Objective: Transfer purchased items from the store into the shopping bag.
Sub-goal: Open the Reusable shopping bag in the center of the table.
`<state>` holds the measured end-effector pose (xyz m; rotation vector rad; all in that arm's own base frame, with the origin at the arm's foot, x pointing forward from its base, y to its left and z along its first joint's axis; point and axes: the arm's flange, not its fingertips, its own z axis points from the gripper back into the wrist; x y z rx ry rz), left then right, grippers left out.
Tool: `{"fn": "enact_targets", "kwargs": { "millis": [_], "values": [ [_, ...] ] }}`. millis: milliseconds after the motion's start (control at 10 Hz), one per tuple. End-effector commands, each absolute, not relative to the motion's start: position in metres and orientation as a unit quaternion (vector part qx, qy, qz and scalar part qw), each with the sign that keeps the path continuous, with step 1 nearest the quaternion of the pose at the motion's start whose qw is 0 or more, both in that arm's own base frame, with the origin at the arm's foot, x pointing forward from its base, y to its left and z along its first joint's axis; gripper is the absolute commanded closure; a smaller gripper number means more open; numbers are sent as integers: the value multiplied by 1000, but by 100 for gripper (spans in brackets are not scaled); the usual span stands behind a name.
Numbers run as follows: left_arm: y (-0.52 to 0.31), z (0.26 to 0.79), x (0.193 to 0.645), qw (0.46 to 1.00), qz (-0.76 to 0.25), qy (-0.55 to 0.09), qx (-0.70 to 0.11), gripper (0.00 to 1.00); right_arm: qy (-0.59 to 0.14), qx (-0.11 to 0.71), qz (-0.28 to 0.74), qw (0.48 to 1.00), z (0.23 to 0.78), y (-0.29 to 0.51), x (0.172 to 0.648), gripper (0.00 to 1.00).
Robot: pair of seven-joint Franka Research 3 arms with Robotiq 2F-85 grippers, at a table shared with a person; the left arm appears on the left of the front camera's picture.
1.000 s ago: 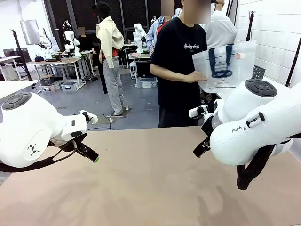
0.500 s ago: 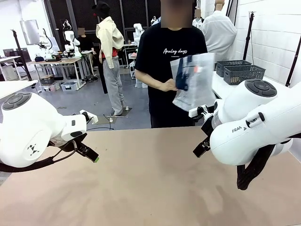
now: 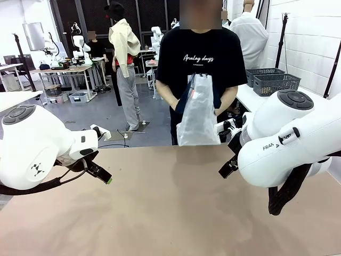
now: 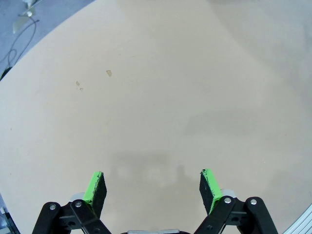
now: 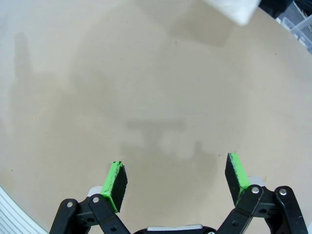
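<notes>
Person (image 3: 202, 53) has swung the shopping bag (image 3: 198, 120) from upper right to centre frame at the table's (image 3: 170, 208) far edge; it looks light, floppy and slippery, so grab the handles (image 3: 184, 98), and left hand (image 4: 151, 174) and right hand (image 5: 175, 162) both gape empty.

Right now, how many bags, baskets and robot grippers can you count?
shopping bag: 1
dark grey lattice baskets: 2
grippers, both open and empty, left gripper and right gripper: 2
Total: 5
</notes>
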<state>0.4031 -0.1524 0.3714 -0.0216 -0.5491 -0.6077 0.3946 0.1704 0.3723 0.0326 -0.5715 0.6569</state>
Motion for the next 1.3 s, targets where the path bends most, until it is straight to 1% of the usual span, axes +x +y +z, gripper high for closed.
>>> {"fn": "enact_targets", "kwargs": {
  "millis": [0, 1200],
  "values": [
    [-151, 371, 403, 918, -294, -267, -11, 0, -277, 16, 319, 906, 372, 170, 395, 0],
    [-151, 371, 403, 918, -294, -267, -11, 0, -277, 16, 319, 906, 372, 170, 395, 0]
  ]
}}
